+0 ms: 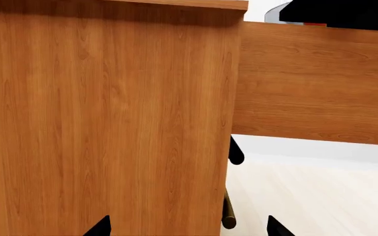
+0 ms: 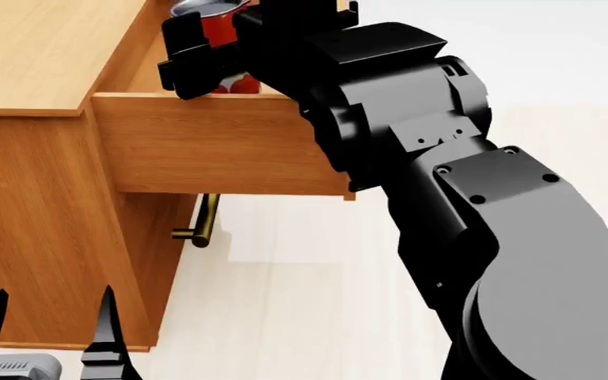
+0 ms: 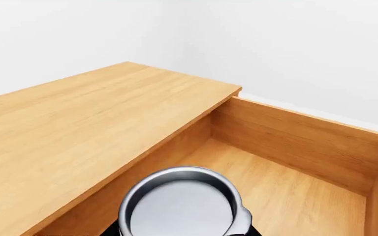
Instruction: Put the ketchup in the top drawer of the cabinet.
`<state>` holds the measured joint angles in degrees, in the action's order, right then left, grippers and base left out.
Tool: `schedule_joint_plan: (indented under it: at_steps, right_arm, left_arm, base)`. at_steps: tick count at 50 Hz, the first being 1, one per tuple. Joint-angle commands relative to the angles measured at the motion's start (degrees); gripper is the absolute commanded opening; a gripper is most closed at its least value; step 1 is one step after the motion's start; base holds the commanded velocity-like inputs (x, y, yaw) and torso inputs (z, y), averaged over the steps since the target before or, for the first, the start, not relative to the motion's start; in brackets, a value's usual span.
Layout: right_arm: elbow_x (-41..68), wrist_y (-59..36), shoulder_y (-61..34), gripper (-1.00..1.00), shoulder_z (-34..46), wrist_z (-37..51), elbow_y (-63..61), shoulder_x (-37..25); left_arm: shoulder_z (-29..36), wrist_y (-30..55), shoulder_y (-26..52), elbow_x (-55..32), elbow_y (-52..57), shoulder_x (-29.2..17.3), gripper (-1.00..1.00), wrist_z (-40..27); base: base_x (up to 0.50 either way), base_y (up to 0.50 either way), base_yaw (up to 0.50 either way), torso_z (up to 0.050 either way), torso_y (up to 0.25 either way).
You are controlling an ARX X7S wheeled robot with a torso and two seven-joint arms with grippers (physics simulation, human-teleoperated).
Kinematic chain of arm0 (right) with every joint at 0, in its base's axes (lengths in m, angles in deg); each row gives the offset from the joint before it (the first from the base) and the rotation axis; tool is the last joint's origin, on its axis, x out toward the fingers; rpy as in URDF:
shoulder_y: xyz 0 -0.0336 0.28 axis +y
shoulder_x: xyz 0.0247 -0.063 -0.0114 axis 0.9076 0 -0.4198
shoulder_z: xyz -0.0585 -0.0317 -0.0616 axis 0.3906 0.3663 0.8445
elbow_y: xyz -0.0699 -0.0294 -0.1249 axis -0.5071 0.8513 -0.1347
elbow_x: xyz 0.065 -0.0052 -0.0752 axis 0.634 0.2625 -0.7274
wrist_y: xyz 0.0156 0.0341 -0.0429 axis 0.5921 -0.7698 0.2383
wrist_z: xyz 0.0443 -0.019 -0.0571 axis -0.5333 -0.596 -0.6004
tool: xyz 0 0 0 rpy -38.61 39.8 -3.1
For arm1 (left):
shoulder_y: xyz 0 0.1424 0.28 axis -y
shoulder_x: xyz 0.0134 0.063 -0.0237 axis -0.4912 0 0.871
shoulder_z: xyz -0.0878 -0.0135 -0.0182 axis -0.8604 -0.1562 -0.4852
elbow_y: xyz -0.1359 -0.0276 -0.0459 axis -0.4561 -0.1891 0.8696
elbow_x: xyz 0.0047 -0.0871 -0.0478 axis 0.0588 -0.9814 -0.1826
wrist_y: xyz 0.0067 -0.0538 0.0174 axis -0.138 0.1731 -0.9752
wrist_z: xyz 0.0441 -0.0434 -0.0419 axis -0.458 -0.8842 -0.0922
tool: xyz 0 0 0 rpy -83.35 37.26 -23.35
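Your right gripper point(image 2: 214, 47) is clamped on the ketchup point(image 2: 222, 24), holding it over the pulled-out top drawer point(image 2: 219, 146) of the cabinet point(image 2: 29, 47). The can stands upright, long axis vertical, silver lid up. Your left gripper point(image 2: 45, 324) hangs low near the cabinet's side, its fingers spread apart and holding nothing.

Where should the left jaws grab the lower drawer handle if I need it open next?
Grip the lower handle at mid-bar, coming straight in from the cabinet's front. It is a slim brass bar standing off the wood on posts, so open jaws can likely close across it. The pulled-out top drawer overhangs it, so stay below that.
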<state>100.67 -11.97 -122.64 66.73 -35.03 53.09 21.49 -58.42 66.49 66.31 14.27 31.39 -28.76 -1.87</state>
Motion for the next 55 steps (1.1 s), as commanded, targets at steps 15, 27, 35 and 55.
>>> schedule_joint_plan:
  at_steps: [15,27,35,55]
  right_arm:
    - [-2.2,1.6,0.3,1.0,-0.7,0.4,0.1,0.0]
    - [-2.6,2.6,0.4,1.0,-0.7,0.6,0.3,0.0]
    - [-1.0,5.6,-1.2,1.0,-0.7,2.8,0.8,0.0]
    - [5.6,9.8,-6.9,1.0,0.5,6.1,2.3,0.0]
  left_arm:
    - [0.2,0.3,0.2,0.0,0.3,-0.4,1.0,-0.7]
    - [0.3,0.1,0.2,-0.1,0.1,-0.5,1.0,-0.7]
    - [0.7,0.2,0.6,-0.1,-0.2,-0.4,1.0,-0.7]
    - [1.0,0.2,1.2,-0.4,-0.6,-0.4,1.0,-0.6]
  base:
    - [0.0,0.0,0.0,0.001,0.0]
    - [0.0,0.0,0.0,0.0,0.0]
    - [0.0,0.0,0.0,0.0,0.0]
    - [0.0,0.0,0.0,0.0,0.0]
